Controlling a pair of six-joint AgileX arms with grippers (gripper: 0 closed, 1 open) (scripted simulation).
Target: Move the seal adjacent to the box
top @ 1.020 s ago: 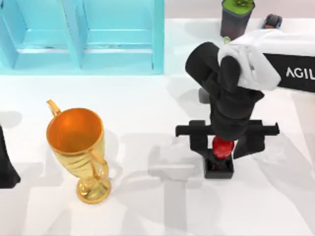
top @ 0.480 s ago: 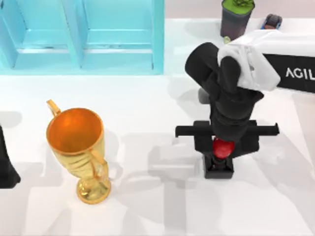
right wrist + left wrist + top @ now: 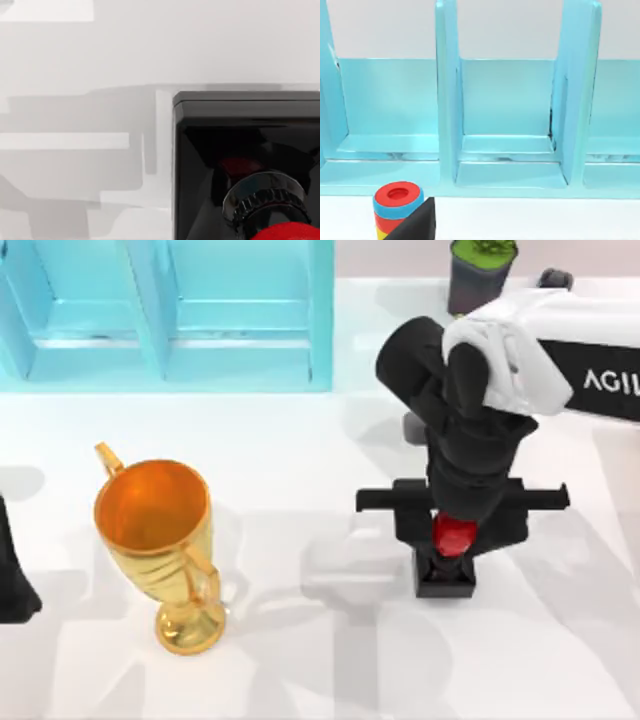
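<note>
1. The right gripper (image 3: 455,530) is clamped on the seal (image 3: 453,537), at the table's (image 3: 330,450) right-centre.
2. The grip suits carrying it toward the blue box (image 3: 170,315).
3. The left arm sits parked at the left edge.

The white table (image 3: 300,450) carries a turquoise box (image 3: 165,315) with open compartments along its far left side. A gold trophy (image 3: 165,540) stands upright at the near left. The seal (image 3: 447,560) sits on its black base right of centre. A dark potted plant (image 3: 480,275) stands at the far right edge.
</note>
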